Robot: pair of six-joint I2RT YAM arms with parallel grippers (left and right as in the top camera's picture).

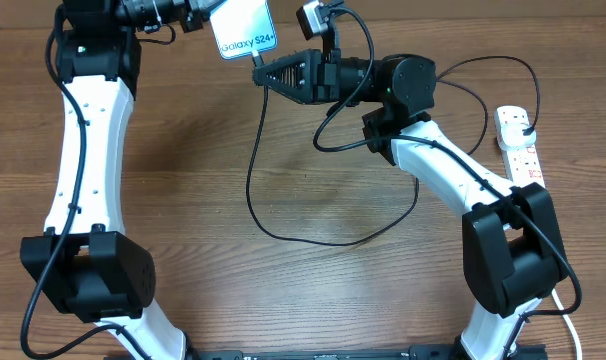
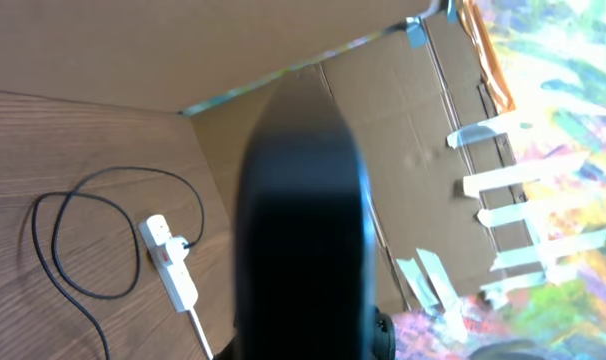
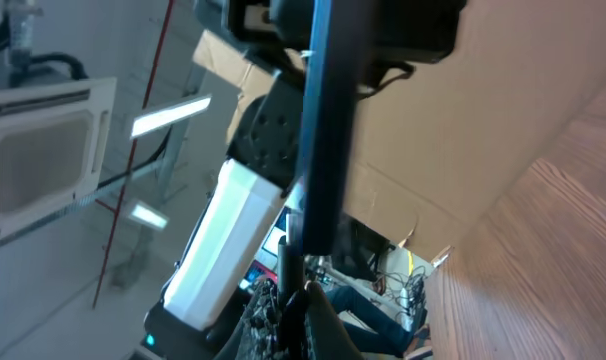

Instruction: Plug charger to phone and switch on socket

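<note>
The wooden surface (image 1: 233, 160) carries the charger (image 1: 251, 190), whose black cable lies in a wide loop with its plug in the white socket (image 1: 521, 150) at the right edge. The phone (image 1: 245, 35) is held above the far side, clamped in the closed left claw (image 1: 211, 18). The right claw (image 1: 261, 72) is closed on the charger's tip, right at the phone's lower edge.

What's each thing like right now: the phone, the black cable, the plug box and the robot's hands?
phone: lifted in the air, screen light blue.
charger: plug sits in the socket, tip end pinched at the phone's edge; can't tell if it's in.
socket: lying flat, switch too small to read.
left gripper: shut on the phone.
right gripper: shut on the charger.
</note>
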